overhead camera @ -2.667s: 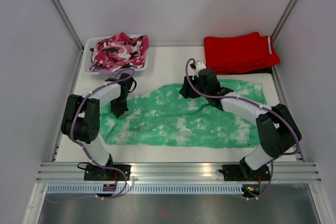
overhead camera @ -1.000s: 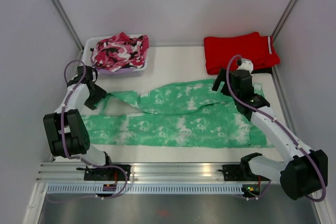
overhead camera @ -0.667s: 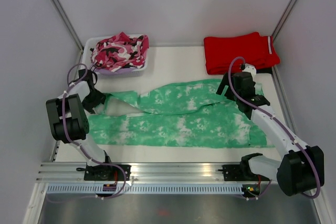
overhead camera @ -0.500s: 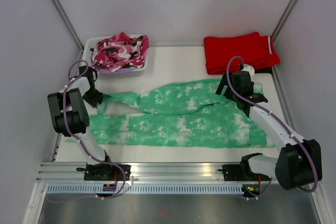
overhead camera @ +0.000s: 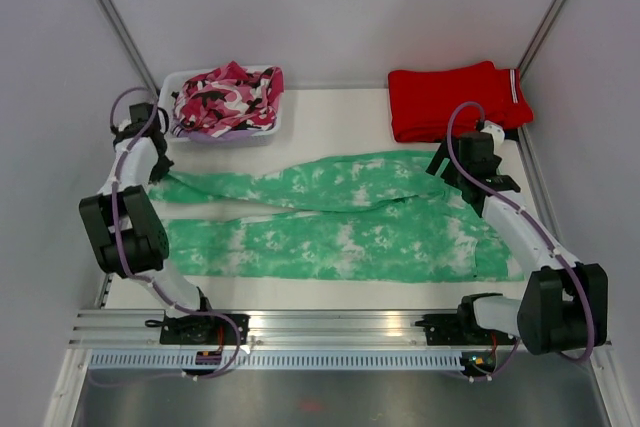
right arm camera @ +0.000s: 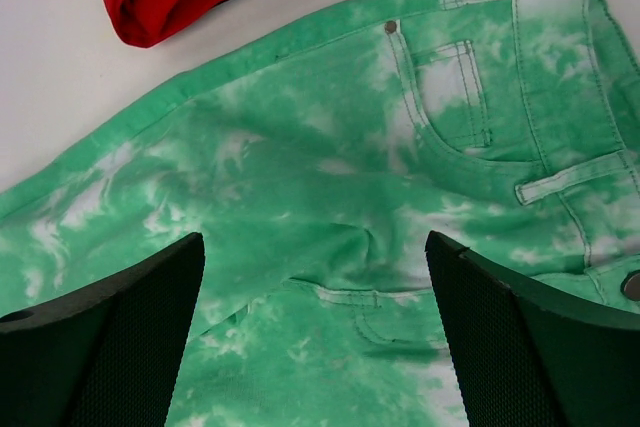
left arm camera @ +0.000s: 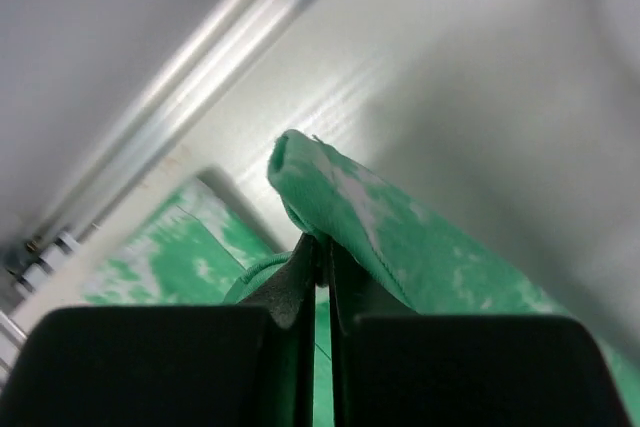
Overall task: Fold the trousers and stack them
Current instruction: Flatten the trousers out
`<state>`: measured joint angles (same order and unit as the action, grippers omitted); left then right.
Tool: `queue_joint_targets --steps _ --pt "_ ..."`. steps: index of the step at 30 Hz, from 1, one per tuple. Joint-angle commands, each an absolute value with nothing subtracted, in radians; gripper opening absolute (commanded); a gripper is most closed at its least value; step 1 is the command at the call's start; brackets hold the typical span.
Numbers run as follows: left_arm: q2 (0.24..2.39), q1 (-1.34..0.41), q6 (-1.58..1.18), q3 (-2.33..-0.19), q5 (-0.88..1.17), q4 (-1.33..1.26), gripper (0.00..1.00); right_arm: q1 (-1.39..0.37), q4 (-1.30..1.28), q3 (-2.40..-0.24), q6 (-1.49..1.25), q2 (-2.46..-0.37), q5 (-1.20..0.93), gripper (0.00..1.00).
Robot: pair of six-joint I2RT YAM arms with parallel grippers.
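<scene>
Cuff pinched on the left, right fingers spread above the waist

Mint-green tie-dye trousers (overhead camera: 330, 237) lie lengthwise across the counter (overhead camera: 340, 127), waist at the right and legs running left. The near leg is flat. The far leg angles toward the far-left corner, and a wedge of bare counter shows between the two legs at the left.

The left gripper (overhead camera: 152, 169) is at the end of the far leg. In the left wrist view its fingers (left arm camera: 160, 347) are pressed together on the cuff, with a lump of green fabric bunched just past the tips and the counter's metal edge rail close behind.

The right gripper (overhead camera: 447, 165) is over the waist end. In the right wrist view its fingers (right arm camera: 110, 347) are spread wide and hold nothing; below them are a pocket, a rivet and a belt loop. The tips are clear of the cloth.

Folded red trousers (overhead camera: 455, 99) sit at the far right, just beyond the waist. A white bin (overhead camera: 170, 112) at the far left holds a pink camouflage garment (overhead camera: 228, 97).
</scene>
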<state>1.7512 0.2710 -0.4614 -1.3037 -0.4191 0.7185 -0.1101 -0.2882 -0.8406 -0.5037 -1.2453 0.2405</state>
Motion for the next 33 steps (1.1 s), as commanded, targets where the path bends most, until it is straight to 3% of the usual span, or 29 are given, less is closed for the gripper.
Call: queue_joint_targets --steps 1,8,14,17,20,21,22,23,28,33 --pt "1.568 0.278 -0.255 -1.405 -0.612 0.671 0.02 -0.107 -0.255 -0.861 -0.488 -1.267 0.209 0.98" --pt "1.445 0.295 -0.207 -1.348 -0.359 0.505 0.02 -0.109 -0.238 -0.842 -0.486 -1.295 0.133 0.98" --pt "1.546 0.295 -0.235 -1.502 -0.487 0.747 0.02 -0.121 -0.195 -0.799 -0.376 -1.259 -0.066 0.97" --pt "1.557 0.298 -0.256 -1.438 -0.471 0.736 0.03 -0.129 -0.187 -0.775 -0.371 -1.255 -0.112 0.92" --pt "1.519 0.302 -0.255 -1.393 -0.226 0.661 0.27 -0.14 -0.163 -0.735 -0.385 -1.258 -0.097 0.9" --pt "1.5 0.302 -0.282 -1.394 -0.194 0.646 0.71 -0.141 -0.158 -0.717 -0.397 -1.275 -0.077 0.9" --pt "1.491 0.302 -0.3 -1.407 -0.169 0.65 0.93 -0.141 -0.164 -0.715 -0.403 -1.287 -0.051 0.9" --pt "1.485 0.302 -0.316 -1.417 -0.157 0.661 0.99 -0.141 -0.187 -0.718 -0.41 -1.302 -0.004 0.9" --pt "1.436 0.301 -0.385 -1.465 0.015 0.758 1.0 -0.14 -0.18 -0.735 -0.468 -1.335 -0.036 0.91" --pt "1.335 0.287 -0.542 -1.234 0.019 0.7 1.0 -0.14 -0.104 -0.779 -0.512 -1.36 -0.113 0.91"
